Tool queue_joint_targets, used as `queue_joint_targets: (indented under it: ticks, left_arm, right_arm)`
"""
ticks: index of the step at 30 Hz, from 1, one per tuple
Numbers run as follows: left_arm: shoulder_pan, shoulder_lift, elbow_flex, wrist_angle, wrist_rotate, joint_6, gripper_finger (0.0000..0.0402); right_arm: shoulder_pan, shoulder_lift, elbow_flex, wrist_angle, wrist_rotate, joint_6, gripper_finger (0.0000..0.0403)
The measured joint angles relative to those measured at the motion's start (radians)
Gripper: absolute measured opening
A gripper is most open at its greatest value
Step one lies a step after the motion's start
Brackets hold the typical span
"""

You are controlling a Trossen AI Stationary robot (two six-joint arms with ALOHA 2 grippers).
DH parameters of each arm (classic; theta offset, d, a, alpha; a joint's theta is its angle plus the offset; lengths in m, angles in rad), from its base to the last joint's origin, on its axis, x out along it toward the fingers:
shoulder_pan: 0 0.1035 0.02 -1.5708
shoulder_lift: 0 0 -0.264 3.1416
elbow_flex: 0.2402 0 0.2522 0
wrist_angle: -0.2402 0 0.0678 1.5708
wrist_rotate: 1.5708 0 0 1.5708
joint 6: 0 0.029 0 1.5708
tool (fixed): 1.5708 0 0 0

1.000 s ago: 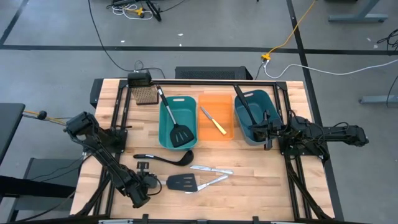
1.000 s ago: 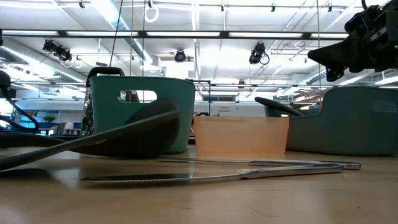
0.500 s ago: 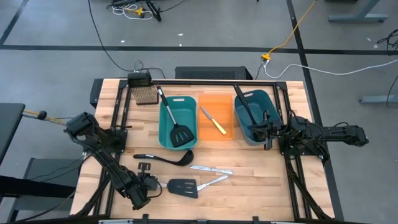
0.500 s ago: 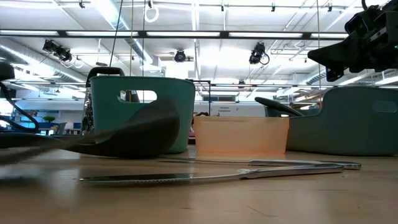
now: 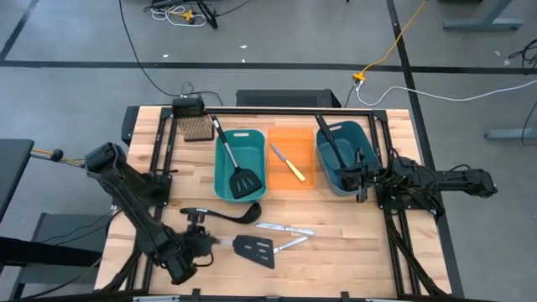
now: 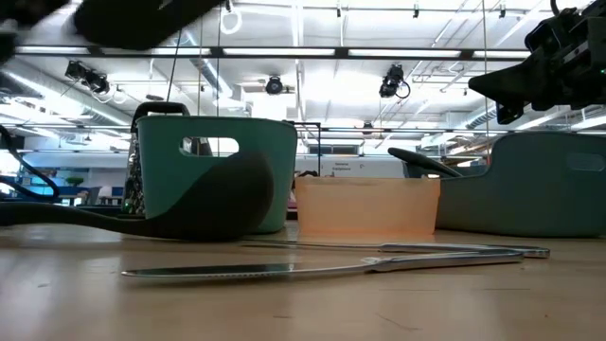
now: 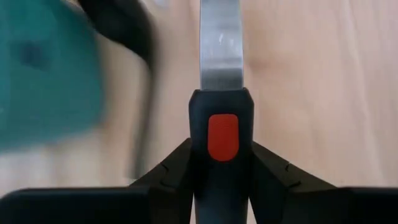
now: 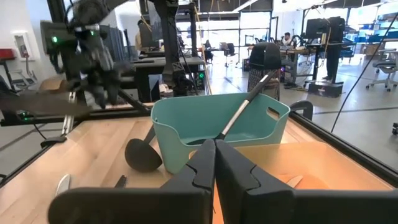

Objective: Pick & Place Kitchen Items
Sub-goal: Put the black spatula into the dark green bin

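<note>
My left gripper [image 5: 200,243] is shut on a black slotted spatula [image 5: 254,249] with a red-marked handle, held above the table's near left part. The spatula shows blurred at the low view's top left [image 6: 123,19]. A black ladle [image 5: 222,214] and two silver table knives [image 5: 285,228] [image 5: 290,245] lie flat on the table. A spatula [image 5: 239,168] leans in the left teal bin. A yellow-handled knife [image 5: 288,164] lies in the orange bin, and a ladle [image 5: 334,144] in the right teal bin. My right gripper [image 8: 214,146] is shut and empty at the right teal bin's near side [image 5: 362,180]. My left gripper pinches the spatula's black handle beside its red mark [image 7: 222,137] between its two fingers [image 7: 171,180], one on each side. The handle runs on ahead along the fingers, and its silver shaft [image 7: 220,50] reaches toward the table's right. The spatula is lifted clear of the table.
Three bins stand in a row at the table's far middle: teal [image 5: 241,138], orange [image 5: 292,134], teal [image 5: 346,132]. A metal grater [image 5: 195,126] stands at the far left. Bare wood lies at the table's near right.
My left gripper has gone up with the red-marked spatula. The spatula has come clear of the table, and its blade has shifted a little toward the table's right edge. The ladle and the knives have stayed in place.
</note>
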Motion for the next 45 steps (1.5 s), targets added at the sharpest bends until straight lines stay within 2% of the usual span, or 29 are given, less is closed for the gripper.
queue_joint_targets:
  ticks: [3,6,9,13,15,23,27,34,45]
  left_arm:
    - [0.008,-0.021,0.083,-0.129,-0.179,0.058,0.0117]
    - [0.036,-0.043,0.159,-0.304,-0.359,0.053,0.0117]
    - [0.097,-0.055,0.203,-0.457,-0.445,0.049,0.0117]
    - [0.213,-0.065,0.204,-0.618,-0.454,0.059,0.0117]
    - [0.278,-0.07,0.182,-0.601,-0.453,0.153,0.0117]
    - [0.471,-0.073,0.106,-0.608,-0.498,0.327,0.0117]
    - [0.543,-0.073,0.043,-0.609,-0.46,0.425,0.0117]
    - [0.627,-0.073,-0.049,-0.609,-0.454,0.542,0.0117]
    - [0.688,-0.073,-0.094,-0.596,-0.566,0.803,0.0117]
  right_arm:
    - [0.0,0.0,0.0,0.0,0.0,0.0,0.0018]
    - [0.0,0.0,0.0,0.0,0.0,0.001,0.0018]
    - [0.0,0.0,0.0,0.0,0.0,0.001,0.0018]
    - [0.0,0.0,0.0,0.0,0.0,0.003,0.0018]
    - [0.0,0.0,0.0,0.0,0.0,0.003,0.0018]
    - [0.0,0.0,0.0,0.0,0.0,0.004,0.0018]
    - [0.0,0.0,0.0,-0.001,-0.001,0.004,0.0018]
    - [0.0,0.0,0.0,-0.001,0.0,0.003,0.0018]
    - [0.0,0.0,0.0,-0.001,0.0,0.003,0.0018]
